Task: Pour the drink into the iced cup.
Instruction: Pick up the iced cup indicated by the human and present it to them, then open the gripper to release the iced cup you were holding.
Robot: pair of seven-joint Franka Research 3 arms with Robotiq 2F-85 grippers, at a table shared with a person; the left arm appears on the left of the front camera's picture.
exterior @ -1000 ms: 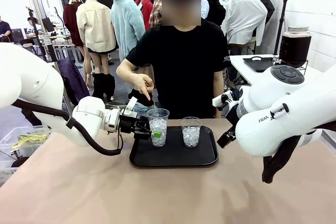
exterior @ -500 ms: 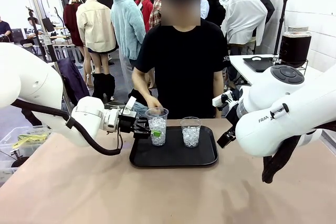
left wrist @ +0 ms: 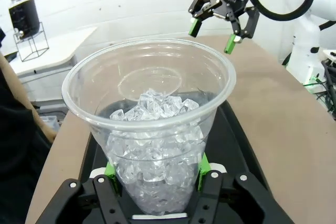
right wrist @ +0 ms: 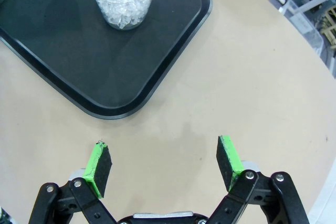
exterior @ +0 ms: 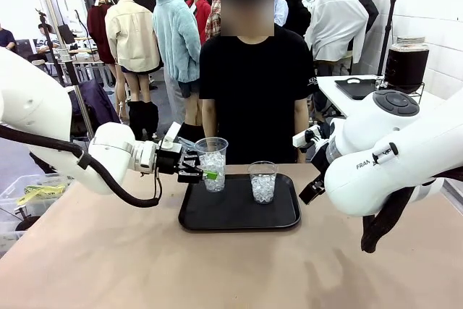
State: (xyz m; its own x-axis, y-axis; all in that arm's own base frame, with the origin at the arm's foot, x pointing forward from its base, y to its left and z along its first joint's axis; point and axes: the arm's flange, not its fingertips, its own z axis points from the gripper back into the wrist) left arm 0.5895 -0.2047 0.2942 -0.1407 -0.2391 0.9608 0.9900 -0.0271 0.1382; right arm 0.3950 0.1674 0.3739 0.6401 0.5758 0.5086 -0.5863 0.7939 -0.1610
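Broad tabletop (exterior: 108, 251), black tray (exterior: 239, 215) in the middle, and the drink (exterior: 405, 70) sits well apart at the back in its jar (exterior: 406, 47). The left tool (exterior: 206, 174) is clamped on the iced cup (exterior: 212, 151), seemingly just clear of the tray, so keep it upright and carry it slowly. The right tool (right wrist: 164, 163) hangs wide, empty.

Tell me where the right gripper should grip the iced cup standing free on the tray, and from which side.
Grip the free cup across its ice-filled lower wall, coming from the robot's right. It stands upright and flares toward a wider rim, so a low hold is probably firmest. The right gripper is open near the tray on that side.
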